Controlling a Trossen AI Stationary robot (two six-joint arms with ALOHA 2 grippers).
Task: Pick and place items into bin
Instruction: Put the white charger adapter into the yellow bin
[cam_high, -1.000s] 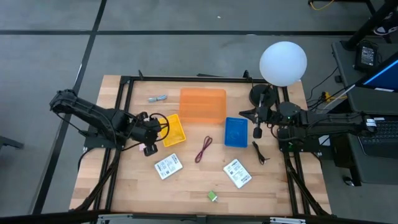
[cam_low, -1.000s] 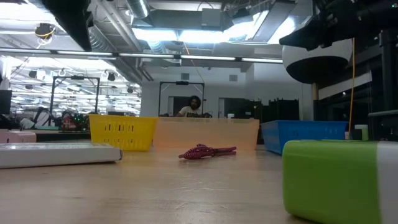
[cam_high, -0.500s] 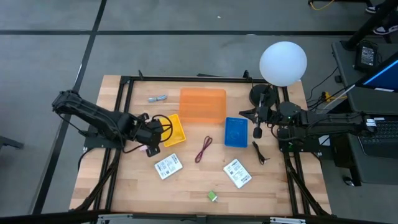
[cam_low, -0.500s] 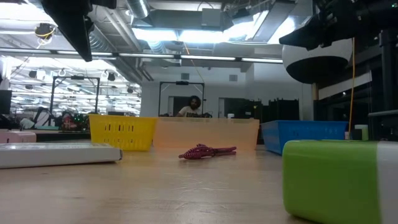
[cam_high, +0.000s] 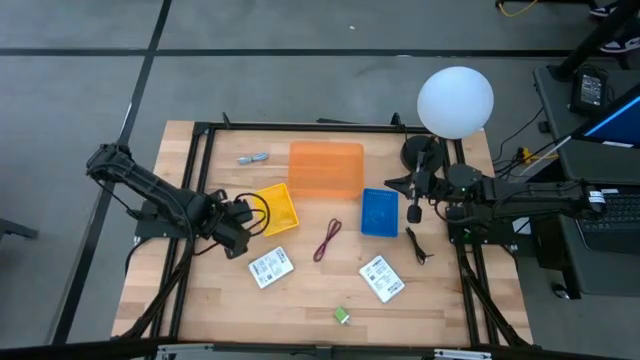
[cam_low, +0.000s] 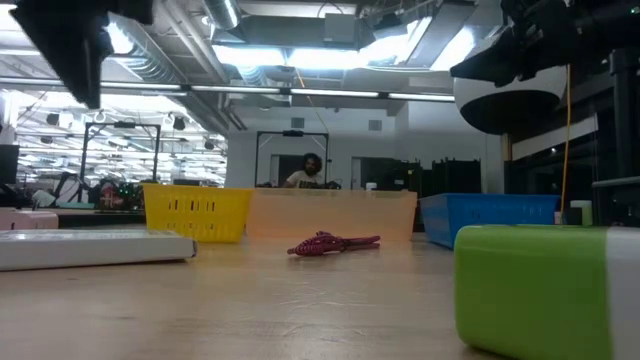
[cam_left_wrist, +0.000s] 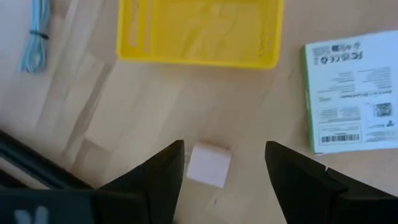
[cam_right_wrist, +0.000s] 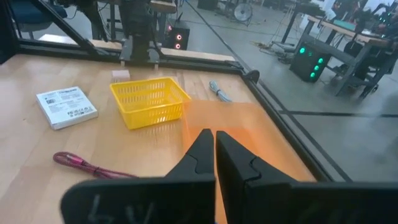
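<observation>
A small pink block (cam_left_wrist: 209, 164) lies flat on the wooden table just in front of the yellow bin (cam_high: 277, 207). My left gripper (cam_left_wrist: 225, 149) hangs above it, pointing steeply down, open, one finger on each side of the block and clear of it. A white labelled packet (cam_left_wrist: 348, 90) lies beside it; a second packet (cam_high: 381, 278), the dark red cord (cam_high: 328, 240), a green block (cam_high: 342, 316), a grey-blue piece (cam_high: 254, 158) and a thin black piece (cam_high: 418, 245) lie loose on the table. My right gripper (cam_right_wrist: 215, 149) waits shut at the right, above the table.
An orange bin (cam_high: 326, 168) stands at the far middle and a blue bin (cam_high: 379, 211) to its right. A black frame (cam_high: 205, 150) borders the table. A white globe lamp (cam_high: 455, 100) stands at the far right corner. A person sits in the room behind (cam_low: 305, 172).
My left gripper has moved from over the yellow bin's left end toward the table's near edge and a little down, tipping more steeply downward, and now stands over the pink block. The block and the other items have stayed where they were.
</observation>
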